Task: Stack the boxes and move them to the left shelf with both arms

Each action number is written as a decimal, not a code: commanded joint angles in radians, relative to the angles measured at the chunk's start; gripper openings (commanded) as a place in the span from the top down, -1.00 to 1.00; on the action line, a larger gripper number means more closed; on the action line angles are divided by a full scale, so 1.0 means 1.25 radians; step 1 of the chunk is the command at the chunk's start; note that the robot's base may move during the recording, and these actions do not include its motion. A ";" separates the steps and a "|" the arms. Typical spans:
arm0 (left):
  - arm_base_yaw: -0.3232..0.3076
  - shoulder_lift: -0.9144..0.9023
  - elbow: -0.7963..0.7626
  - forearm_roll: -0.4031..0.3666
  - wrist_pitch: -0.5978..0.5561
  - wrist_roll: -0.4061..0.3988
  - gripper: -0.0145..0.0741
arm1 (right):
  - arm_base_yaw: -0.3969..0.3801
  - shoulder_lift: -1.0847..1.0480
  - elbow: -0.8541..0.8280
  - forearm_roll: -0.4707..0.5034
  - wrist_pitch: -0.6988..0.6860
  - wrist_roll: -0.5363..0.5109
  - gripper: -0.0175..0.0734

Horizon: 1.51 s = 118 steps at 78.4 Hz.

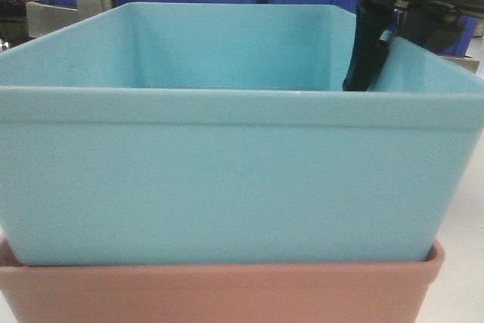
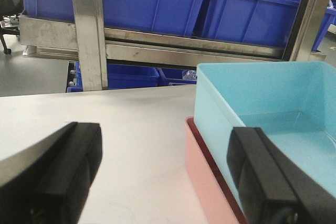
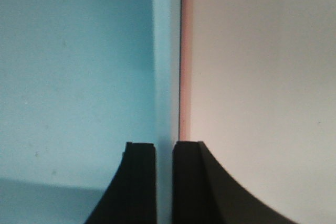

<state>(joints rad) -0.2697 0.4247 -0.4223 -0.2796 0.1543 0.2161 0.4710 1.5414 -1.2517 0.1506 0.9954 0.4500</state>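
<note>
Right gripper (image 3: 164, 148) clamps blue tub (image 1: 227, 187) wall, tub nested in pink tub (image 1: 212, 293)

The white table (image 2: 131, 129) lies under the left gripper (image 2: 168, 182) and runs on ahead of it; far ahead and up high sit big dark blue bins (image 2: 131, 3); lower down ahead are more low blue bins (image 2: 131, 75); ahead to the left is grey floor (image 2: 31, 72) and a black chair (image 2: 6, 3).

The front view sits low, hard against the blue tub (image 1: 227, 187), facing its wall level. The left wrist view looks across the counter (image 2: 105, 108) past the left hand (image 2: 164, 132), with the tub at 3 o'clock. The right wrist view peers past the right hand (image 3: 164, 148), close on that tub's rim.
</note>
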 commanded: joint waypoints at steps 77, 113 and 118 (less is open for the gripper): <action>0.003 0.004 -0.023 -0.011 -0.086 0.004 -0.24 | -0.001 0.008 -0.021 0.026 -0.064 -0.036 -0.48; 0.003 0.187 -0.243 -0.011 0.154 0.004 -0.24 | -0.001 0.008 -0.025 -0.018 -0.057 -0.042 -0.48; 0.003 0.229 -0.288 -0.011 0.211 0.002 -0.24 | -0.001 0.007 -0.025 -0.027 -0.054 -0.042 -0.48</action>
<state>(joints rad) -0.2697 0.6493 -0.6826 -0.2811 0.4019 0.2161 0.4710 1.6010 -1.2506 0.1388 0.9412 0.4110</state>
